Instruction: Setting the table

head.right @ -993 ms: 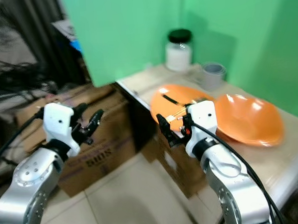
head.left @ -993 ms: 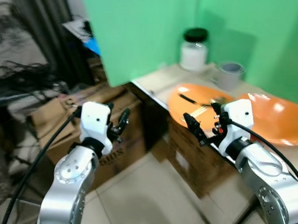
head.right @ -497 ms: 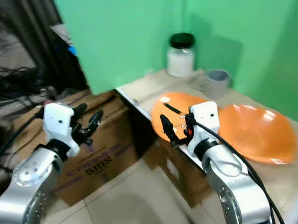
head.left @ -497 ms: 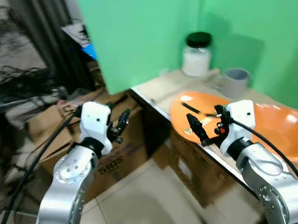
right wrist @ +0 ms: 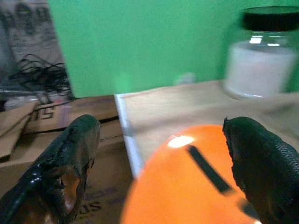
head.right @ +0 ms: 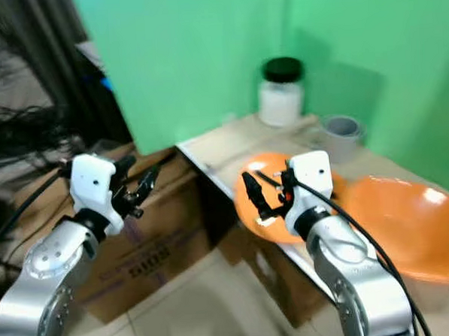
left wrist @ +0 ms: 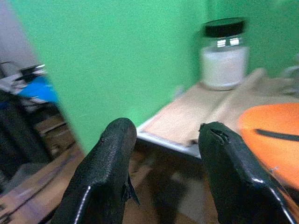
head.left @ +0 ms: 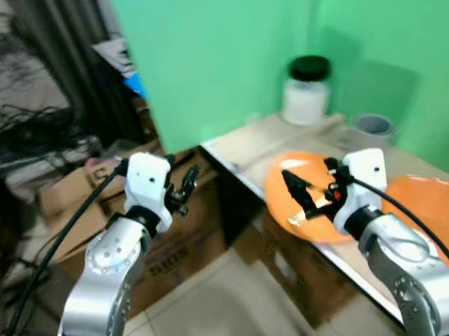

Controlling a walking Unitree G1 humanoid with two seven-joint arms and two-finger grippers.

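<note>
Green walls [head.left: 226,55] fill the upper half of the head views, meeting a pale cloth-covered table [head.left: 242,144] that runs from centre frame toward the lower right. At the table's back, in the upper right, a glass jar [head.left: 308,90] with a black lid and white contents stands close to the wall, and a grey cup [head.left: 371,125] sits just to its right. Nearer the table's front edge lies an orange plate [head.left: 285,181] carrying a dark, thin utensil [right wrist: 206,169]; which kind I cannot tell through the blur. A second orange dish, a bowl [head.right: 408,222], rests beside the plate at the right edge of the frame.

My right gripper [head.left: 310,195] hangs over the plate's near rim at centre right, its two black fingers [right wrist: 74,163] spread wide apart with nothing between them; through the wrist camera the plate and its utensil show in the gap, and the jar stands beyond.

My left gripper [head.left: 180,189] is raised at centre left, off the table and over brown cardboard boxes [head.left: 175,238] on the tiled floor [head.left: 216,304]. Its fingers [left wrist: 105,172] also stand apart and empty, and between them the wrist view catches the table's corner, with the jar and a slice of the plate further right.

Dark curtains [head.left: 60,49] and tangled black cables [head.left: 26,126] crowd the upper left.
</note>
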